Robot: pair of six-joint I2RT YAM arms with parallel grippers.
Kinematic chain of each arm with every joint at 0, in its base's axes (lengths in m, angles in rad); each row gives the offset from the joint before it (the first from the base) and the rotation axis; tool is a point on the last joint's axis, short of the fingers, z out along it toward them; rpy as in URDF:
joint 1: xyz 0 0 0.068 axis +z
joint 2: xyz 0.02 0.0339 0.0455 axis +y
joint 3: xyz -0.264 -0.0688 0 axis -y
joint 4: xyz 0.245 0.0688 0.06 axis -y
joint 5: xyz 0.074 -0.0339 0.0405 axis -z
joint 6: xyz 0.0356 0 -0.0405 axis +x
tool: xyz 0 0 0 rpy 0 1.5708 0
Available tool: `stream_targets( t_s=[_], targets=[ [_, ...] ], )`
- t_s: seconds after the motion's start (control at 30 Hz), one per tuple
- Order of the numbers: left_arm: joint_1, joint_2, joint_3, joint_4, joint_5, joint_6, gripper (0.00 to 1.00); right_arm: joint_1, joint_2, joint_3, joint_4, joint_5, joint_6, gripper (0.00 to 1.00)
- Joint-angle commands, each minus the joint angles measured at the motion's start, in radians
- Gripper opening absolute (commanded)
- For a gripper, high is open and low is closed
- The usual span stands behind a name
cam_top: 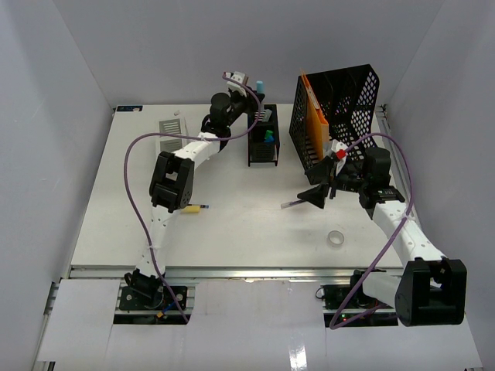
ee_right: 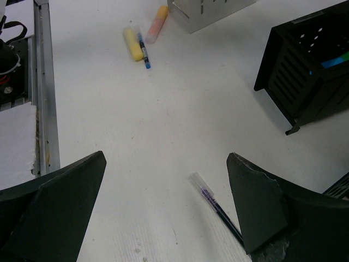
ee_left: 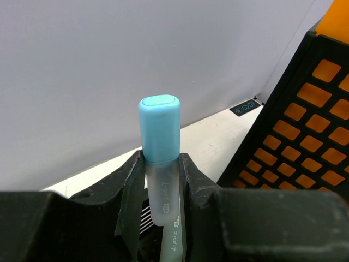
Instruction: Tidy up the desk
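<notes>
Aloft, the left pincer [ee_left: 162,180] grips a blue-capped marker [ee_left: 159,128] upright; the right pincer [ee_right: 166,202] gapes wide over a dark pen [ee_right: 210,197] lying on the tabletop [ee_right: 163,109].

The surface [cam_top: 247,232] is a large, flat, white rectangle lying level. It stretches away from the metal rail [cam_top: 232,272] that runs along its near edge.
</notes>
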Motion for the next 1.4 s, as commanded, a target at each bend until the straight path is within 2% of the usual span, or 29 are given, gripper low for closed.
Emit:
stream_targets(
  t_s=[0.0,0.07,0.13,0.23,0.33,0.53,0.8,0.87,1.03,1.17,1.27,1.37],
  targets=[
    [0.005,-0.042,-0.076,0.071,0.004,0.027,0.18,-0.008,0.005,0.020,-0.001,-0.023,-0.002,0.98],
    [0.005,-0.057,-0.126,0.081,0.006,0.023,0.26,-0.011,0.005,0.019,-0.001,-0.020,-0.005,0.98],
    [0.004,-0.069,-0.154,0.080,0.005,0.017,0.42,-0.014,0.006,0.018,0.000,-0.015,-0.005,0.98],
    [0.004,-0.116,-0.197,0.078,0.004,0.000,0.59,-0.017,0.004,0.013,0.002,-0.006,-0.007,0.98],
    [0.005,-0.179,-0.224,0.070,0.008,-0.018,0.69,-0.023,-0.001,0.008,0.003,0.001,-0.010,0.98],
    [0.005,-0.368,-0.324,0.085,0.005,-0.084,0.72,-0.040,-0.038,-0.011,-0.004,0.035,-0.028,0.98],
    [0.004,-0.758,-0.698,0.047,-0.075,-0.205,0.72,-0.103,-0.054,-0.022,-0.045,0.083,-0.069,0.98],
    [0.019,-0.968,-0.952,-0.066,-0.133,-0.317,0.71,-0.133,-0.041,-0.014,-0.102,0.098,-0.085,0.98],
    [0.051,-1.338,-1.257,-0.264,-0.201,-0.524,0.68,-0.159,-0.055,-0.024,-0.151,0.115,-0.105,0.98],
    [0.065,-1.626,-1.461,-0.607,-0.398,-0.797,0.62,-0.171,-0.091,-0.042,-0.154,0.119,-0.103,0.98],
    [0.075,-1.689,-1.490,-0.873,-0.526,-0.980,0.61,-0.175,-0.105,-0.057,-0.146,0.124,-0.086,0.98],
    [0.094,-1.636,-1.455,-1.033,-0.567,-1.072,0.62,-0.178,-0.112,-0.067,-0.130,0.132,-0.073,0.98]
  ],
)
